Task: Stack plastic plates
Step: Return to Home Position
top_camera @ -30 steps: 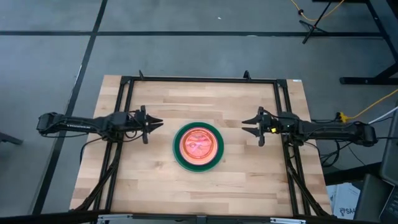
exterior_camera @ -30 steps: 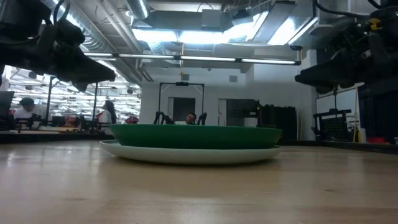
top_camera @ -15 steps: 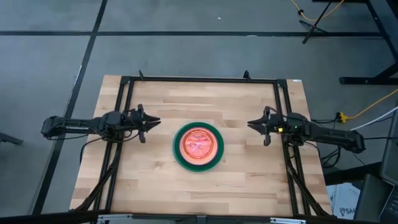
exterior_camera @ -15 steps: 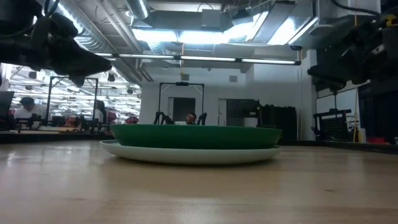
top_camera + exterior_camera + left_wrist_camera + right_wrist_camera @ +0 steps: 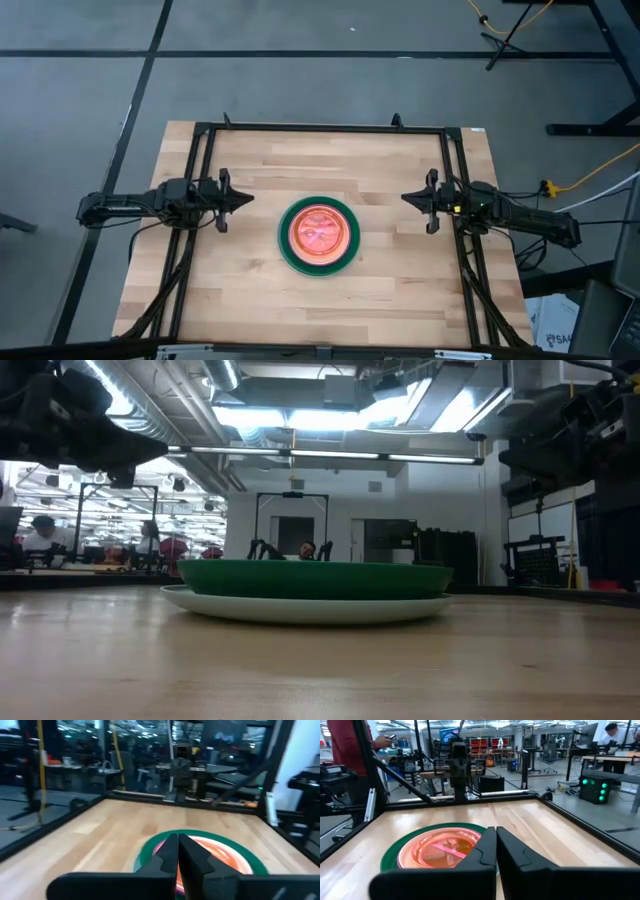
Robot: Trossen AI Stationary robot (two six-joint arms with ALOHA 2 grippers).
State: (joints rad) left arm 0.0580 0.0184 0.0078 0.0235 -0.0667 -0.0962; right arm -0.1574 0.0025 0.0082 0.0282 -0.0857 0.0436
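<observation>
The plastic plates form one stack (image 5: 319,234) at the table's middle. A dark green plate (image 5: 286,250) rings smaller pink and orange plates (image 5: 318,230) on top. In the low view a light plate (image 5: 310,607) lies under the green one (image 5: 315,577) on the wood. My left gripper (image 5: 246,198) is shut and empty, above the table left of the stack. My right gripper (image 5: 406,197) is shut and empty, right of the stack. Both wrist views show the stack ahead of the shut fingers (image 5: 178,851) (image 5: 495,842).
A black metal frame (image 5: 320,128) runs along the table's far edge and both sides. Bare wood (image 5: 320,165) lies all around the stack. Beyond the table a person in red (image 5: 350,745) stands, and others sit at benches (image 5: 40,535).
Both arms have drawn back from the stack: my left gripper toward the table's left edge, my right gripper toward the right edge. In the low view both have risen a little. The stack has stayed still.
</observation>
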